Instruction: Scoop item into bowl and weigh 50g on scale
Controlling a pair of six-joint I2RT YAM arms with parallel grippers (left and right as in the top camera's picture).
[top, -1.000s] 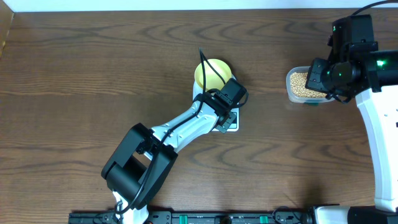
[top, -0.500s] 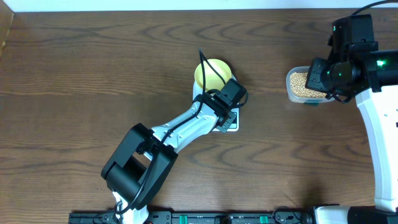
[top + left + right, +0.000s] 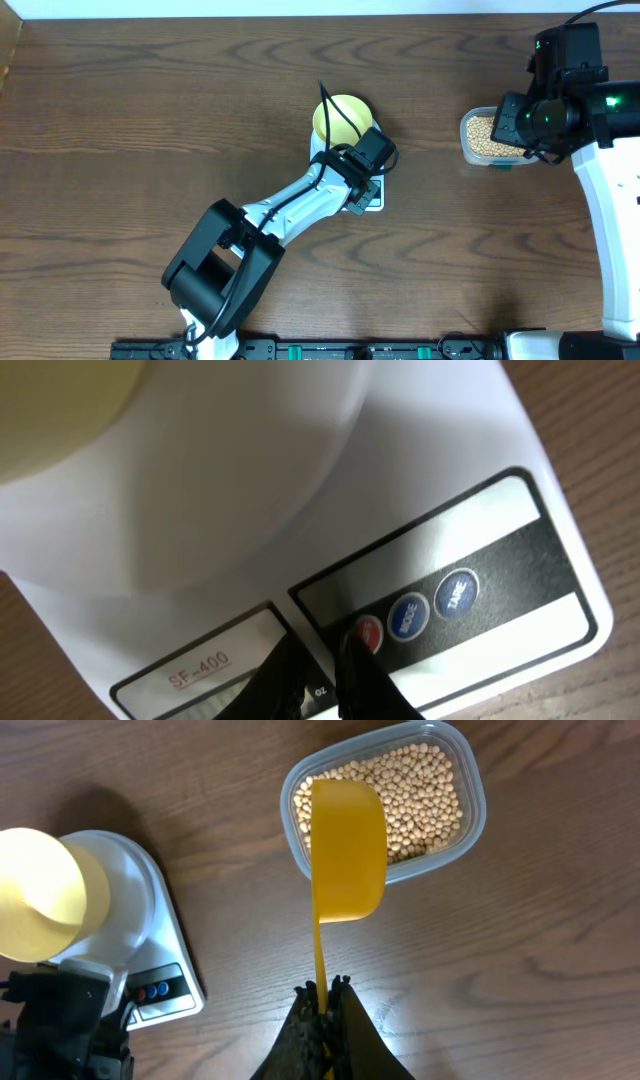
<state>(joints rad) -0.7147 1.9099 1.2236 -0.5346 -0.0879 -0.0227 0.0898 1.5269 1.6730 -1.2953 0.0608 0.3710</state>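
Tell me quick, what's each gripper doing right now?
Left gripper: closed, holding nothing, tips at the scale.
Right gripper: closed on the handle of the yellow scoop.

Three downward views, scale [image 3: 150, 910] common

Dark wood-grain table [image 3: 140, 110], soft even light

Left arm [image 3: 290, 205] covers scale [image 3: 420, 470]; open table [image 3: 420, 140] between bowl [image 3: 340, 112] and tub [image 3: 470, 810].
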